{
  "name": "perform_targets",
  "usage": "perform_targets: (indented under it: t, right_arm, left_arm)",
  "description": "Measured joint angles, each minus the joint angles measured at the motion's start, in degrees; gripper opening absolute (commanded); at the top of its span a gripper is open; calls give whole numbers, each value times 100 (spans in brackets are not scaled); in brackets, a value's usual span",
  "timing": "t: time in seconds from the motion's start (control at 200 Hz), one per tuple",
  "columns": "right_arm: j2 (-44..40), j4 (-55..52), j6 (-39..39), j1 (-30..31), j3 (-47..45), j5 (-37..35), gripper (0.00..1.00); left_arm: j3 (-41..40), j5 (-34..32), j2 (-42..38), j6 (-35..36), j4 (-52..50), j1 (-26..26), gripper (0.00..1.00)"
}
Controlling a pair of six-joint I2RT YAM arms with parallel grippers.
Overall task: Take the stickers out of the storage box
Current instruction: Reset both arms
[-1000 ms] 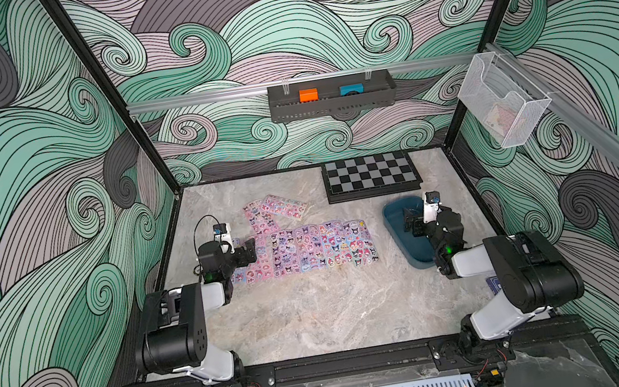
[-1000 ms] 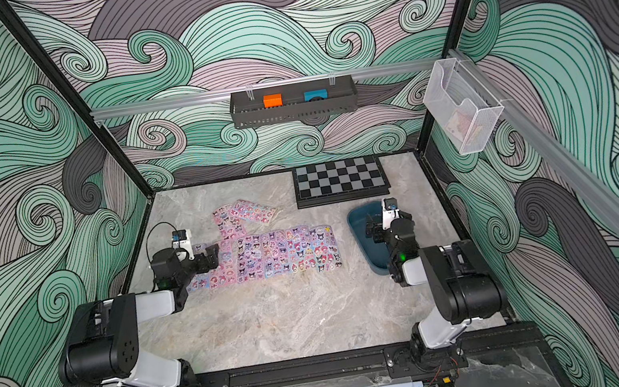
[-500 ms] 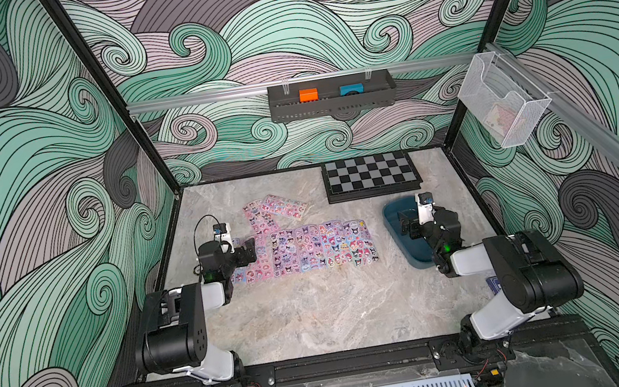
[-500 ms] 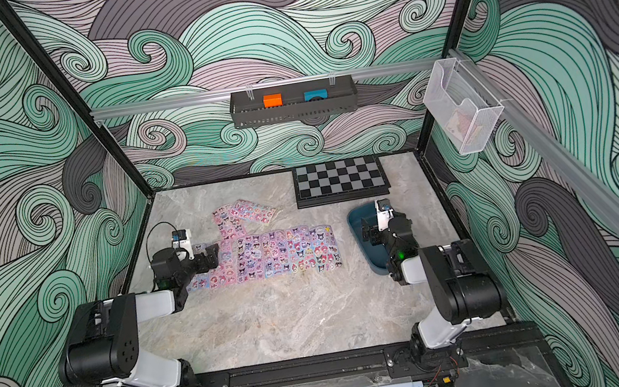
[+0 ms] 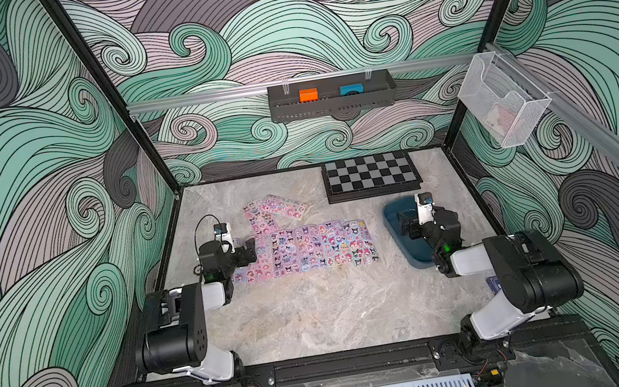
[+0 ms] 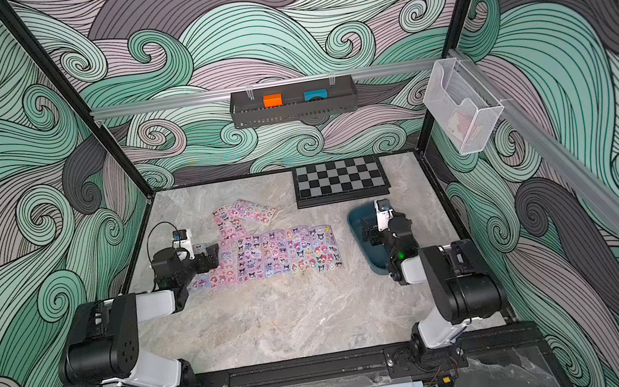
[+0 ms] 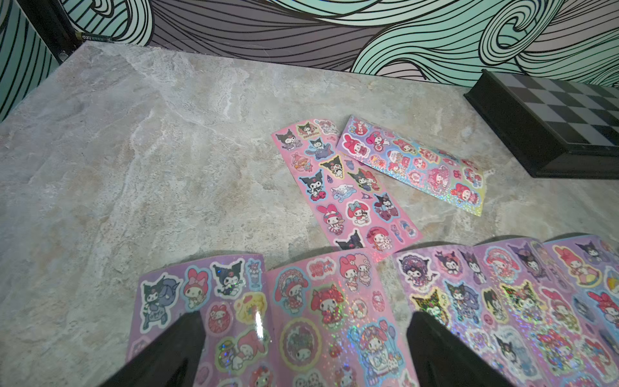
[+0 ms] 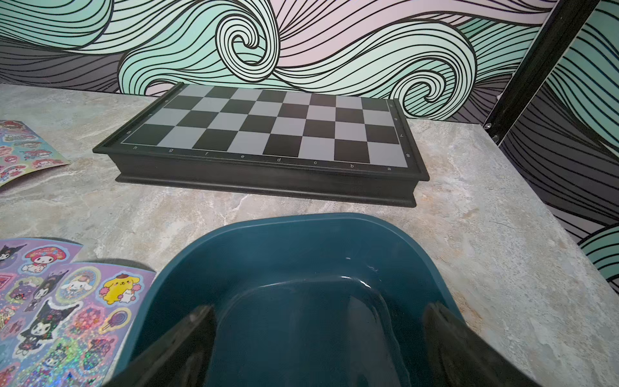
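1. My left gripper [image 5: 250, 250] hasn't moved in the last second. It sits low over the left end of the sticker row, jaws spread wide, nothing between them
2. The stickers [image 5: 304, 250] lie flat on the table [image 5: 318, 311], outside the box. They form an overlapping row across the middle, with two further sheets [image 5: 272, 211] behind it, toward the chessboard [image 5: 370, 176]. I see no shift in any of them
3. The storage box [image 5: 392, 216] stays put just beside the row's right end
4. My right gripper [image 5: 408, 227] has edged slightly leftward since a second ago. It hangs over the box's inside, jaws released, gripping nothing
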State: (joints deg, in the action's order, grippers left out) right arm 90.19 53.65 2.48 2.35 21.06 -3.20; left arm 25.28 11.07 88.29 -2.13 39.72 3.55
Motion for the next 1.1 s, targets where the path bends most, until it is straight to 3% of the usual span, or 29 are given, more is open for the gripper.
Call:
perform_targets:
  t: [0.66, 0.891, 1.101]
  right_arm:
    - [0, -9, 0, 0, 0, 28, 99]
    - [0, -28, 59, -111, 0, 579, 99]
    - [-9, 238, -164, -131, -155, 48, 99]
  left_arm:
    - [0, -11, 0, 2, 0, 2, 98]
    - [0, 131, 0, 87, 0, 0, 99]
    - [0, -33, 0, 52, -4, 0, 98]
